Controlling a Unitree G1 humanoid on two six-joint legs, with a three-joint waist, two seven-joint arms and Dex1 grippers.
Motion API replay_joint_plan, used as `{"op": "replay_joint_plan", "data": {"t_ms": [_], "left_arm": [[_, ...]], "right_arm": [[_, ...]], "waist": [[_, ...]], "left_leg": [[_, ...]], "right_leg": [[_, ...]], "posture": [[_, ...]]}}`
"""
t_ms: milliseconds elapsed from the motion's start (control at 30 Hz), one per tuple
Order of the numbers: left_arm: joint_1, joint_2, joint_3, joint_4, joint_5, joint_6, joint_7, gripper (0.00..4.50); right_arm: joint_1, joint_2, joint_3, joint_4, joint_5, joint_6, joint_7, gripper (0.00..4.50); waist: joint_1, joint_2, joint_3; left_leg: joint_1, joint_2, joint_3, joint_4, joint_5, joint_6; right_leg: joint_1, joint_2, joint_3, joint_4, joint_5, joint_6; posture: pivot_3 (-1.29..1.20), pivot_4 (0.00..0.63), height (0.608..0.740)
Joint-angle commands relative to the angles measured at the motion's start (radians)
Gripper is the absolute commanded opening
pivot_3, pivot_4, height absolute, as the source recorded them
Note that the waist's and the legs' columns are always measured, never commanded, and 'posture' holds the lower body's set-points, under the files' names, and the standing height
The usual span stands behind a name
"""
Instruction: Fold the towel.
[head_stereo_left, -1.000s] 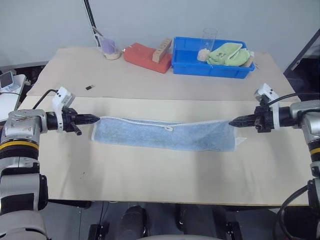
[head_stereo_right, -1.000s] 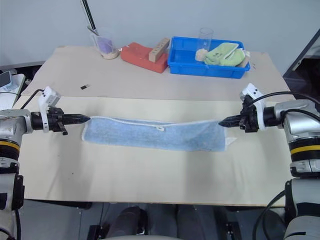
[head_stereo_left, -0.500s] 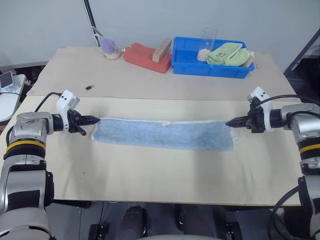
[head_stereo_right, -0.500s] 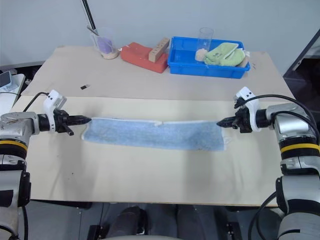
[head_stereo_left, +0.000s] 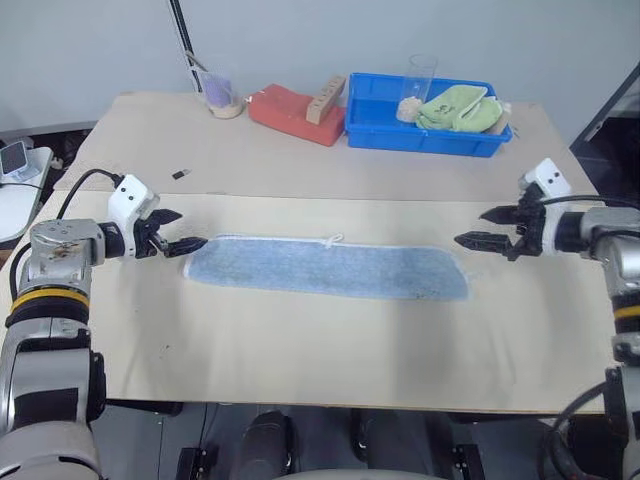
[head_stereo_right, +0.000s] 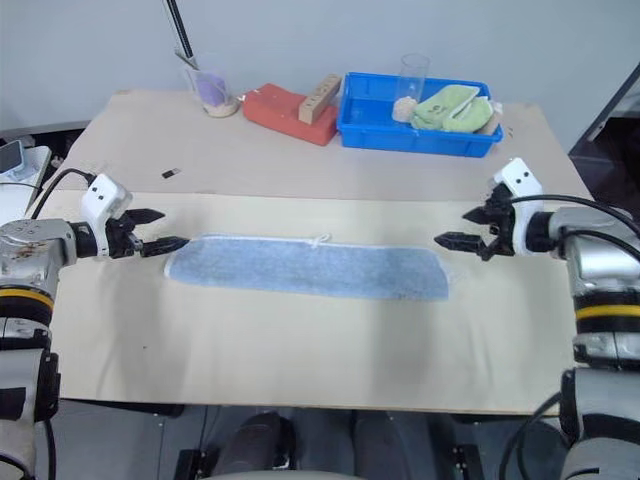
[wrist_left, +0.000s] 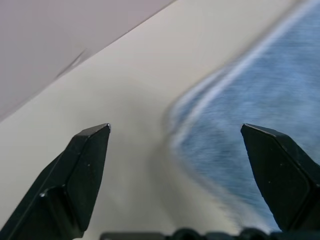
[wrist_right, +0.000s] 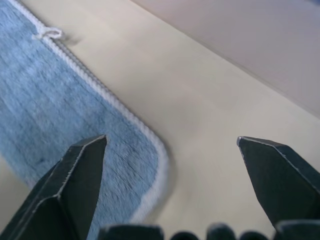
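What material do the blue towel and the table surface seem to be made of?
The towel looks like soft terry cloth: fuzzy, matte light blue pile with whitish stitched edging and a small loop. The table seems to be smooth, matte beige board, perhaps laminated wood; the exact material is uncertain.

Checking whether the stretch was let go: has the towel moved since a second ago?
Yes. The towel has dropped flat onto the table, its sagging middle gone. Both the left hand and the right hand have opened off its ends.
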Motion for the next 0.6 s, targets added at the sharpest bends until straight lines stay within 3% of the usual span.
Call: {"op": "replay_joint_plan", "data": {"t_ms": [33, 167, 267, 467, 600], "left_arm": [[0.092, 0.005, 0.024, -0.345, -0.139, 0.068, -0.105, 4.5], [0.204, -0.032, -0.013, -0.642, -0.224, 0.151, -0.113, 4.5], [0.241, -0.059, -0.046, -0.757, -0.232, 0.159, -0.104, 4.5], [0.247, -0.084, -0.095, -0.847, -0.235, 0.163, -0.1, 4.5], [0.245, -0.092, -0.102, -0.827, -0.227, 0.14, -0.099, 4.5]], "right_arm": [[0.159, -0.004, -0.146, -0.264, 0.071, 0.11, -0.093, 4.46], [0.365, 0.092, -0.299, -0.505, 0.143, 0.269, -0.24, 4.46], [0.441, 0.195, -0.366, -0.609, 0.165, 0.359, -0.378, 4.46], [0.544, 0.386, -0.428, -0.741, 0.237, 0.508, -0.547, 4.46], [0.524, 0.476, -0.415, -0.708, 0.247, 0.5, -0.623, 4.46]], "waist": [[0.003, 0.0, 0.0], [0.008, 0.0, 0.0], [0.008, 0.0, 0.0], [0.004, 0.0, -0.001], [-0.003, 0.0, -0.001]], "left_leg": [[0.0, 0.0, 0.0, 0.0, 0.0, 0.0], [0.001, -0.001, 0.0, 0.001, 0.0, 0.0], [0.003, -0.001, -0.001, 0.001, 0.0, 0.0], [0.004, -0.001, -0.003, 0.0, 0.0, 0.0], [0.004, -0.001, -0.005, 0.0, 0.0, 0.0]], "right_leg": [[0.0, 0.0, 0.0, 0.0, 0.0, 0.0], [0.001, 0.0, 0.001, -0.002, 0.0, 0.001], [0.004, 0.001, 0.002, -0.001, 0.0, 0.002], [0.004, 0.002, 0.003, -0.002, -0.002, 0.005], [0.004, 0.003, 0.003, -0.002, -0.002, 0.004]], "posture": [[0.0, 0.15, 0.684], [0.0, 0.15, 0.684], [0.0, 0.15, 0.684], [0.0, 0.15, 0.684], [0.0, 0.15, 0.684]]}}
